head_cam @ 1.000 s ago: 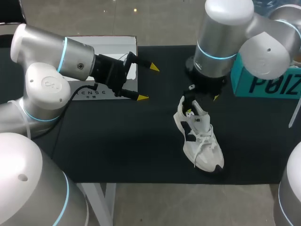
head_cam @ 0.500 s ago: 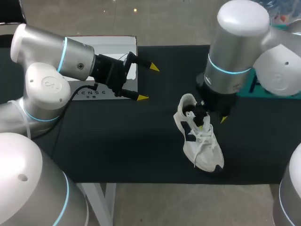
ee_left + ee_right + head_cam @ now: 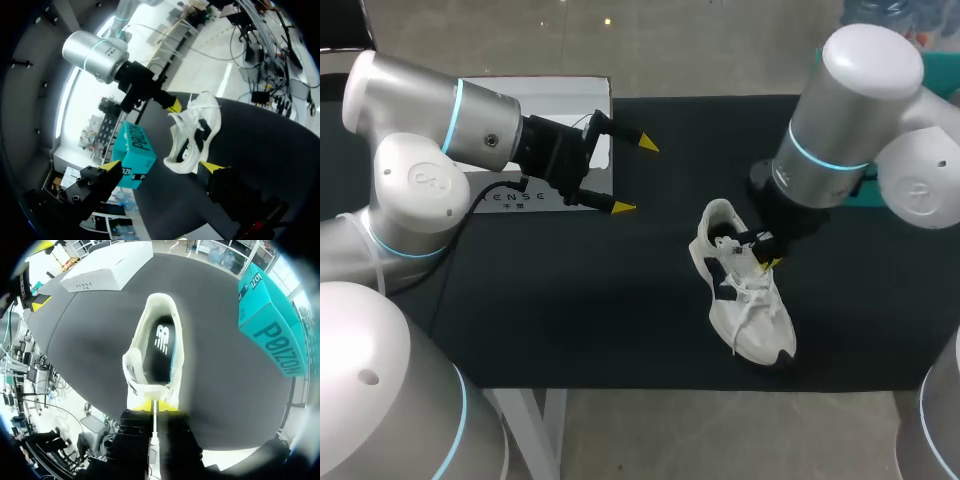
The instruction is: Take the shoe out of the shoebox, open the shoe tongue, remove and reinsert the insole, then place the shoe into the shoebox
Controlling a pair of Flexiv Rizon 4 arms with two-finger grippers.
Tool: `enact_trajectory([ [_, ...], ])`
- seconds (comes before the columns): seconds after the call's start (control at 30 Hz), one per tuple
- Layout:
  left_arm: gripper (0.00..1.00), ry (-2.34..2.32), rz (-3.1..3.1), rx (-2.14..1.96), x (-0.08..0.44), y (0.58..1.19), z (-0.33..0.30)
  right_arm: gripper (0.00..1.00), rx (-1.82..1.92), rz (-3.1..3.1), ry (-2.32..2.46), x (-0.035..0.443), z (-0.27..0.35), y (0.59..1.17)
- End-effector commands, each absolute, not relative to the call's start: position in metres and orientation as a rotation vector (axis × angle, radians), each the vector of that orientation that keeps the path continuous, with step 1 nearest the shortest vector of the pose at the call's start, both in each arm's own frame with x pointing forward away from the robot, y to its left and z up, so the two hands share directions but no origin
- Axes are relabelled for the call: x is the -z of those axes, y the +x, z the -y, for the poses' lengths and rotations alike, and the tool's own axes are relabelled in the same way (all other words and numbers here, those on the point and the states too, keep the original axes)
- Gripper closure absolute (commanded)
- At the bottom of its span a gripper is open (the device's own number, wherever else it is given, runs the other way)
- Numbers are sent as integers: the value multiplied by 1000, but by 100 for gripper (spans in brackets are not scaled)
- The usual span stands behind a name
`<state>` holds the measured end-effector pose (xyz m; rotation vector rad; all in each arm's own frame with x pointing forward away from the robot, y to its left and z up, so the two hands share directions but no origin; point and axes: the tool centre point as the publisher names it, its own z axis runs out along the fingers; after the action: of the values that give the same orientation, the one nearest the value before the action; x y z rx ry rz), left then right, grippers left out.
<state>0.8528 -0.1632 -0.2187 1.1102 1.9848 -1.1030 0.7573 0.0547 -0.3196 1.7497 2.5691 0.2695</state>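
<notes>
A white shoe point(image 3: 745, 300) lies on the black table point(image 3: 570, 300), heel towards the far side. My right gripper point(image 3: 766, 252) stands over its middle, shut on the shoe tongue. In the right wrist view the yellow tips point(image 3: 155, 406) are pressed together on the tongue's white edge, and ahead of them the shoe point(image 3: 150, 330) gapes open with the dark insole point(image 3: 160, 347) showing inside. My left gripper point(image 3: 635, 176) hangs open above the table, left of the shoe and holding nothing. In the left wrist view that gripper point(image 3: 160, 165) looks towards the shoe point(image 3: 192, 132).
A white box point(image 3: 545, 105) stands at the far left, partly behind my left arm; it also shows as the white box point(image 3: 107, 272) beyond the shoe. A teal box point(image 3: 270, 315) stands at the far right, mostly hidden by my right arm in the head view.
My right gripper moved from the shoe's heel to its middle, came down and shut on the tongue. The left arm stayed still and open.
</notes>
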Motion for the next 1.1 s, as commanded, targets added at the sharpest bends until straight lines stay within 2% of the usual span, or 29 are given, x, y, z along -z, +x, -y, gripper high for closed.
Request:
enact_trajectory([
  [0.03, 0, 1112, -1986, 1101, 219, 853, 163, 100, -270, -2589, 1745, 335, -62, 771],
  [0.33, 0, 1112, -1986, 1101, 219, 853, 163, 100, -304, -2593, 1748, 336, -58, 781],
  [0.73, 0, 1112, -1986, 1101, 219, 853, 163, 100, -265, -2579, 1761, 320, -57, 748],
  [1.1, 0, 1112, -1986, 1101, 219, 853, 163, 100, -296, -2627, 1747, 336, -75, 756],
])
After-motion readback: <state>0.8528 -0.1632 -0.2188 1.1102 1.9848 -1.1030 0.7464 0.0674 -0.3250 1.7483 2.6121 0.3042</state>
